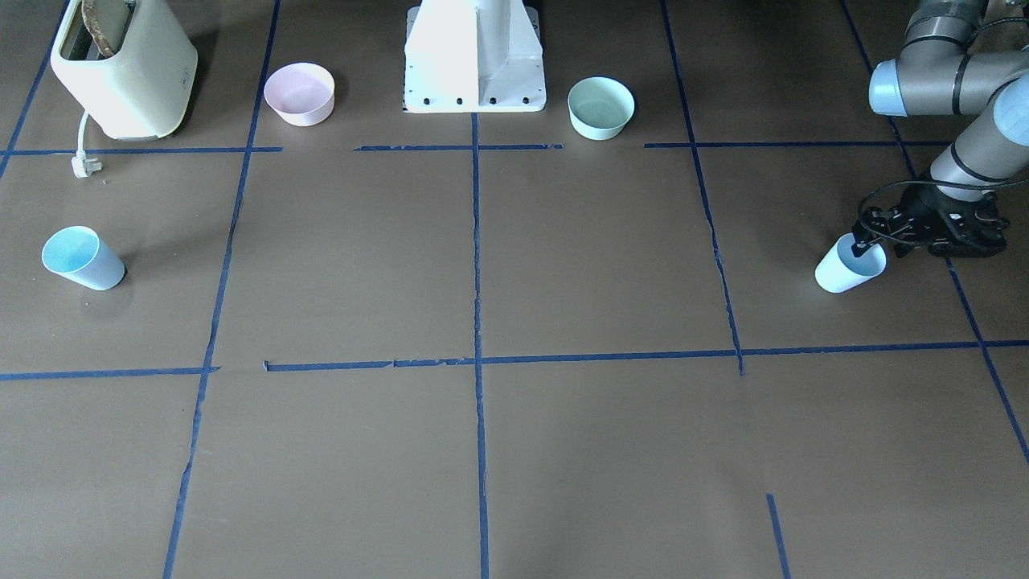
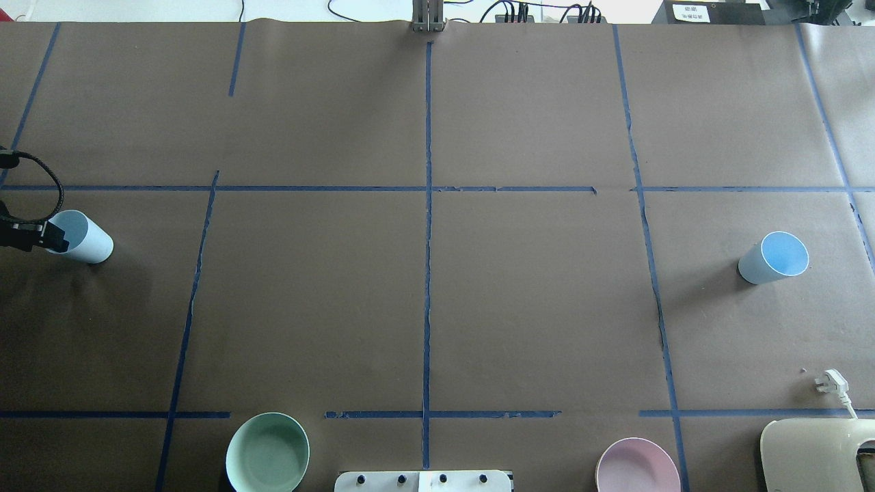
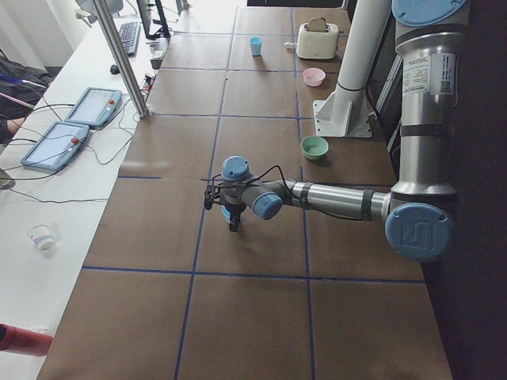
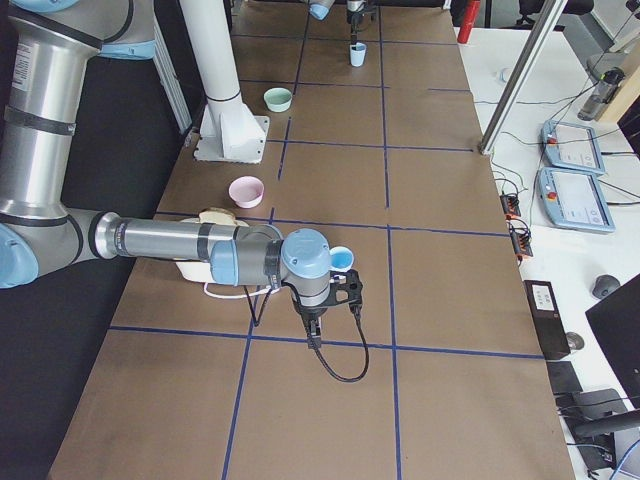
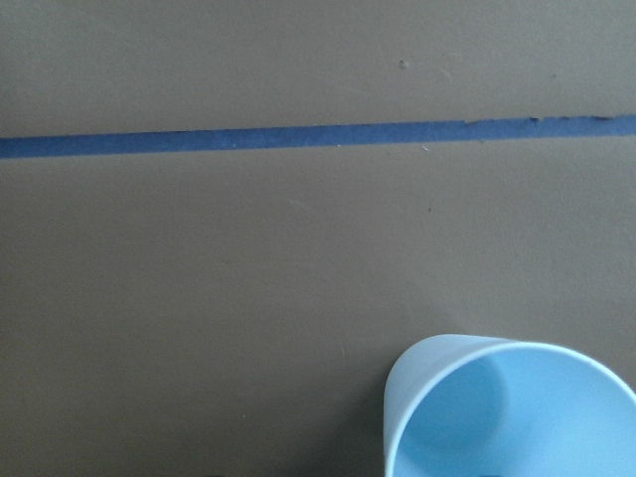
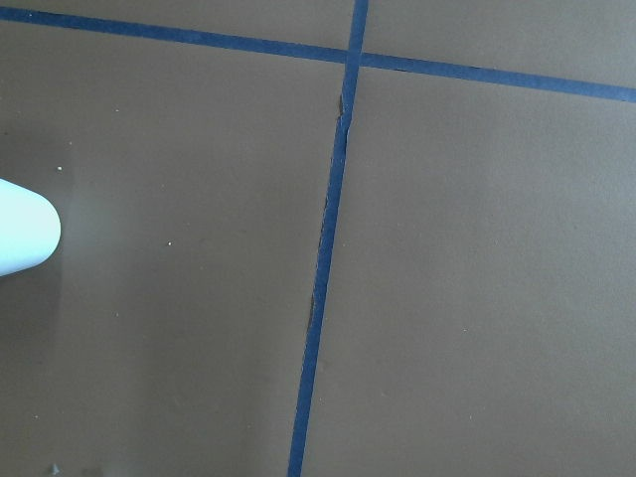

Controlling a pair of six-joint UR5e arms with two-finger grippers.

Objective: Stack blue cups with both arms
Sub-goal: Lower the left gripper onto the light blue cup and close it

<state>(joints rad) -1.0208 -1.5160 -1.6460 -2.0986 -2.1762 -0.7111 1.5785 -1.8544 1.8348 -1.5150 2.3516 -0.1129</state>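
Observation:
One blue cup [image 1: 844,273] stands at the table's end on my left side; it also shows in the overhead view [image 2: 85,239] and fills the lower right of the left wrist view [image 5: 507,412]. My left gripper [image 1: 875,241] is down at its rim, with one finger inside the mouth and the other outside, and looks open. The second blue cup [image 1: 80,257] stands free at the opposite end, also seen from overhead [image 2: 772,258]. My right gripper [image 4: 315,320] hangs high beside that cup [image 4: 342,258]; I cannot tell its state. The cup's pale side shows at the right wrist view's left edge [image 6: 25,238].
A cream toaster [image 1: 120,72] with its loose plug [image 1: 84,165] stands near the robot on its right side. A pink bowl [image 1: 299,94] and a mint-green bowl [image 1: 600,107] flank the white base block [image 1: 474,56]. Blue tape lines grid the brown table.

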